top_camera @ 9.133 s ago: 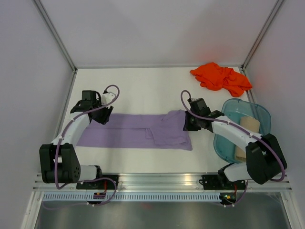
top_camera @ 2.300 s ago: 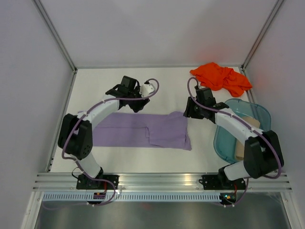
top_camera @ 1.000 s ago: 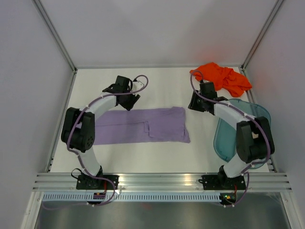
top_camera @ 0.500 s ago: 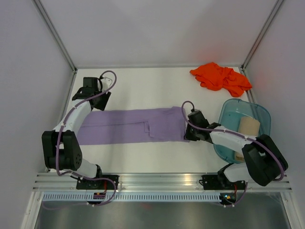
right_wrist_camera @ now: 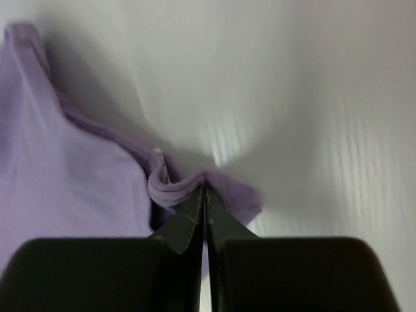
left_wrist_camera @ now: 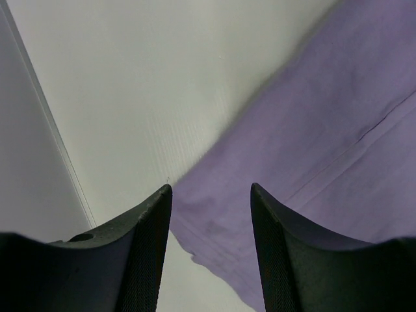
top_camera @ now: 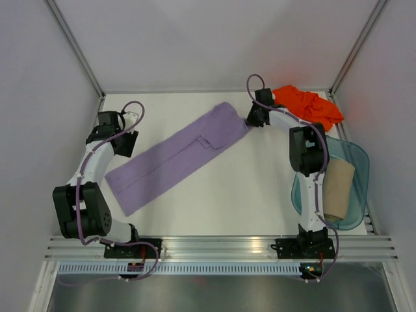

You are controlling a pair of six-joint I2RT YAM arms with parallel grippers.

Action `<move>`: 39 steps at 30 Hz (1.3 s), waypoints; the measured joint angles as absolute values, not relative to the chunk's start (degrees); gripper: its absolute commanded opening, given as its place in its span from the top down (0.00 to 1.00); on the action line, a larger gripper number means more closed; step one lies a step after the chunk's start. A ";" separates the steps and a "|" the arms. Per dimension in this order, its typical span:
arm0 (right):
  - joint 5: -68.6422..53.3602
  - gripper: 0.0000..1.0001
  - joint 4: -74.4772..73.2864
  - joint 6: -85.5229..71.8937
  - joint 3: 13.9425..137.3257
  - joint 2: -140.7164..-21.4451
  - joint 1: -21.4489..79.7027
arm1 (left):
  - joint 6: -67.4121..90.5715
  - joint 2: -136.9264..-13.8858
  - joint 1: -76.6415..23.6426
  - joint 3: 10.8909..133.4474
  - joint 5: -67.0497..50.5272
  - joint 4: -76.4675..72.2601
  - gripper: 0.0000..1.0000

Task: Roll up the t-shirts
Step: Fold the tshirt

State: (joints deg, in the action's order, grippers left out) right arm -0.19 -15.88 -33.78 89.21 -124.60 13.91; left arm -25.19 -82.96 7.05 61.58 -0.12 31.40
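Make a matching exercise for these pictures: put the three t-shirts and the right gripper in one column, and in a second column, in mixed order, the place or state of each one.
Column one:
1. lavender purple cloth t-shirt
2. bright orange-red cloth t-shirt
3. tan beige cloth t-shirt
4. right gripper

Column two:
A. lies in the translucent teal plastic tub
B. shut on a corner of purple cloth
C. folded to a long strip, lying diagonally on the table
D. crumpled in the far right corner of the table

Pairs: 1-C, 2-D, 3-A, 4-B.
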 measured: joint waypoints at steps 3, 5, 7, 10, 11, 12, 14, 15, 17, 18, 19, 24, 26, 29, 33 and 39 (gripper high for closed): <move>-0.19 0.91 -20.58 -33.63 114.24 -139.79 13.28 | -25.87 -83.31 7.11 60.75 -0.25 31.73 0.42; -0.40 0.85 -23.94 -33.61 126.30 -146.41 13.32 | -26.33 -84.14 8.01 60.53 -1.21 32.29 0.42; -0.64 0.80 -26.35 -33.34 129.95 -147.63 13.54 | -26.61 -85.41 10.02 60.53 -3.09 33.04 0.43; 0.25 0.59 -24.71 -32.27 119.68 -139.59 14.13 | -26.72 -87.74 14.22 60.53 -4.64 33.28 0.43; 0.47 0.51 -24.12 -31.77 114.89 -135.94 14.35 | -26.72 -88.86 15.94 60.53 -4.89 33.41 0.44; 0.67 0.48 -23.44 -31.55 109.08 -131.55 14.70 | -26.72 -89.65 17.10 60.53 -5.15 33.41 0.44; 0.30 0.44 -21.39 -31.20 99.59 -123.39 15.53 | -26.79 -91.46 19.35 60.42 -5.28 33.56 0.45; -0.19 0.44 -20.53 -31.33 96.95 -120.75 15.81 | -26.92 -92.07 20.08 60.03 -5.30 33.50 0.45; -1.23 0.43 -18.28 -31.88 94.19 -117.67 16.53 | -27.40 -92.31 20.58 58.30 -5.45 33.36 0.45; -1.89 0.43 -16.93 -32.40 94.13 -117.40 16.73 | -27.70 -92.29 20.56 57.23 -5.72 33.41 0.45; -2.74 0.44 -15.46 -33.10 94.35 -117.91 16.80 | -28.01 -92.27 20.56 56.16 -5.96 33.30 0.45; -7.27 0.47 -11.11 -39.92 101.93 -129.34 15.44 | -29.21 -92.27 22.37 53.01 -7.79 33.30 0.46; -7.99 0.49 -10.02 -42.65 103.92 -134.45 14.57 | -29.78 -92.20 23.38 52.12 -9.43 32.75 0.50; -9.43 0.73 -7.44 -46.59 105.34 -137.73 13.43 | -30.35 -91.74 23.86 51.05 -12.12 32.40 0.58; -11.16 0.96 -6.94 -49.98 109.67 -142.12 12.67 | -30.72 -91.00 23.27 49.78 -14.70 31.31 0.68; -12.25 1.00 -6.96 -52.82 118.15 -147.72 12.29 | -32.47 -88.84 21.41 46.78 -16.64 28.73 0.74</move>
